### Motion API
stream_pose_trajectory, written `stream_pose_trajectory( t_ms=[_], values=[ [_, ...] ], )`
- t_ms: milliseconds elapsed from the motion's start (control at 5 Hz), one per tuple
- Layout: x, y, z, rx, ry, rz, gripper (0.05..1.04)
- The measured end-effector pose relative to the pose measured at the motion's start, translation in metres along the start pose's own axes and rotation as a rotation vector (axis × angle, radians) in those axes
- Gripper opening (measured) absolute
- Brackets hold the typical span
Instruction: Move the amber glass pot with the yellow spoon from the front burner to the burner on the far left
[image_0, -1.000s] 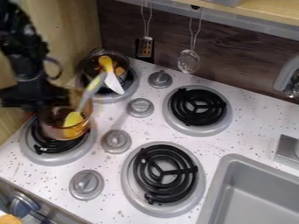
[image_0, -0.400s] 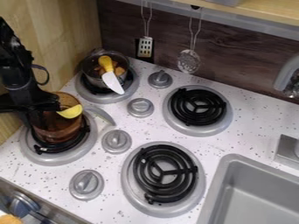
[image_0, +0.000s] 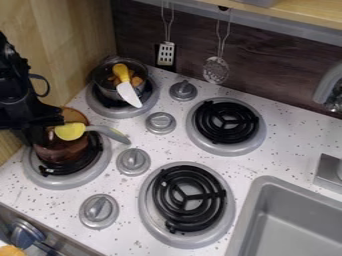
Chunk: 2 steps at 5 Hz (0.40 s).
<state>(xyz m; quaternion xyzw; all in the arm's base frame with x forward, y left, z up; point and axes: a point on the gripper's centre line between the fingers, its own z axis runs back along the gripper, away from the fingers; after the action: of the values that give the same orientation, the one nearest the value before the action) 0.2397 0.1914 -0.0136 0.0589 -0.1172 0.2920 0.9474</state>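
The pot (image_0: 59, 153) at left is amber, see-through and glossy, like glass; the ladle (image_0: 70, 131) looks like smooth plastic. The worktop (image_0: 174, 150) appears smooth, with dark specks, and the burner coils (image_0: 188, 198) are black plastic. The back wall (image_0: 277, 65) shows dark wood grain.

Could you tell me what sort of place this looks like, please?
It looks like a toy kitchen: a speckled counter carries coiled burners, a grey sink sits beside them, and a slotted spatula hangs behind.

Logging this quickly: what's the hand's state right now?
Hand: at the brown pot, by the yellow-headed spoon; open, closed or holding something, I can't tell.
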Motion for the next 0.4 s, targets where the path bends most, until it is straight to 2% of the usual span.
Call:
stream_pose_trajectory(
  t_ms=[200, 400],
  values=[
    [-0.0015, 0.0005, -0.0038, -0.007, 0.015, 0.003, 0.571],
    [-0.0044, 0.0026, -0.0031, 0.014, 0.036, 0.03, 0.878]
  ],
)
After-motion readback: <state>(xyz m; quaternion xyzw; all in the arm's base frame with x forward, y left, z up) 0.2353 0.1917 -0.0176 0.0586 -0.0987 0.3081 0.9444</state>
